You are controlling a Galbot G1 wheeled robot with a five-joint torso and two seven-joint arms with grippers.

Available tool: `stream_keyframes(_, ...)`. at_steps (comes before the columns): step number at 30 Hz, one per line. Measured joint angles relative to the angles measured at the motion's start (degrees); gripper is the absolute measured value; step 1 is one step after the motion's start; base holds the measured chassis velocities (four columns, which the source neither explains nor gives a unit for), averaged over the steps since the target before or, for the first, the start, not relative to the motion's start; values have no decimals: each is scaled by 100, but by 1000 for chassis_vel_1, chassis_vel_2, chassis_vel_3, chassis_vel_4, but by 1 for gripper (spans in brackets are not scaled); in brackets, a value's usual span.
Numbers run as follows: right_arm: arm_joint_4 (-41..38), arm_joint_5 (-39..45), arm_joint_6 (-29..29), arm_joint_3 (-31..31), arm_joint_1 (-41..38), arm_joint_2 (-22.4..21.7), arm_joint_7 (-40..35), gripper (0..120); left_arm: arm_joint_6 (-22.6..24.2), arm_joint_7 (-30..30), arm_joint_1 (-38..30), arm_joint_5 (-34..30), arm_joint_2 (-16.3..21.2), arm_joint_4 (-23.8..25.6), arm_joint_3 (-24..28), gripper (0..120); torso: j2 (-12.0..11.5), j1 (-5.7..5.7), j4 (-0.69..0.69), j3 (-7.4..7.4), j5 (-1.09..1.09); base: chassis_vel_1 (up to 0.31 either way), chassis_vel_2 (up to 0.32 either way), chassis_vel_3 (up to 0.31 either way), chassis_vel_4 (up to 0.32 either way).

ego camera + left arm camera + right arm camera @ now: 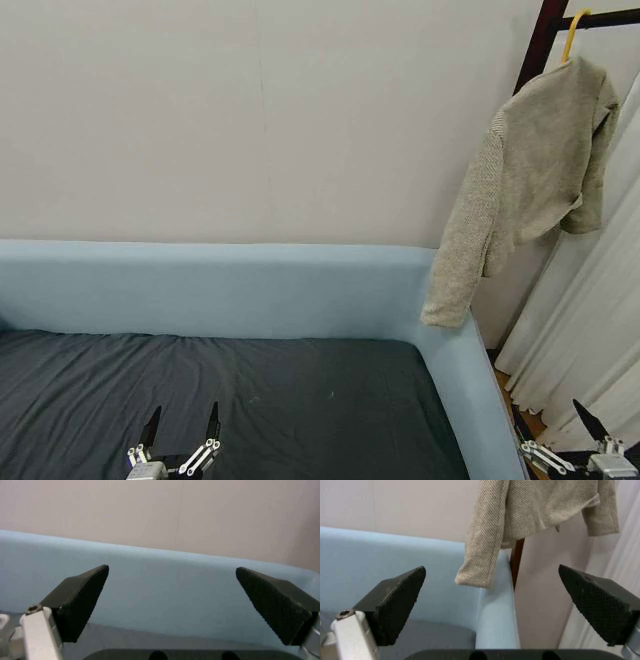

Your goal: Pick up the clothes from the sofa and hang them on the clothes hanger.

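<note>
A light blue sofa (230, 290) spans the view. Above its right end, a beige sweater (535, 170) hangs from a dark rack (536, 40) on a yellow hanger (571, 35). It is well above both grippers. The left gripper (184, 415), over the seat's front edge, and the right gripper (548, 416), past the sofa's right arm, gape wide and hold nothing.

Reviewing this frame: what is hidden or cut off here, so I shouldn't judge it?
Yellow plastic hanger: head view, the beige knit sweater covers all but its hook.
Dark rack: head view, cut by the top edge, lower part behind the sweater.
Light blue sofa: head view's bottom edge cuts its dark seat's front; clothes there cannot be ruled out.
Left gripper and right gripper, open: arms cut by that edge.
</note>
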State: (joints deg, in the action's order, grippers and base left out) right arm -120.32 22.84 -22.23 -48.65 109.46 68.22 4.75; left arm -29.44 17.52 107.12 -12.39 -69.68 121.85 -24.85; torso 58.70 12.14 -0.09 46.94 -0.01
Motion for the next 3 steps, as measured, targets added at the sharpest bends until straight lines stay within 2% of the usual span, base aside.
stream_keyframes(3,-17,-3,-15,66,-44,-15,26,100,0,0,0,0,0,0,0,100,0,0,1,0,0,0,0,0,0)
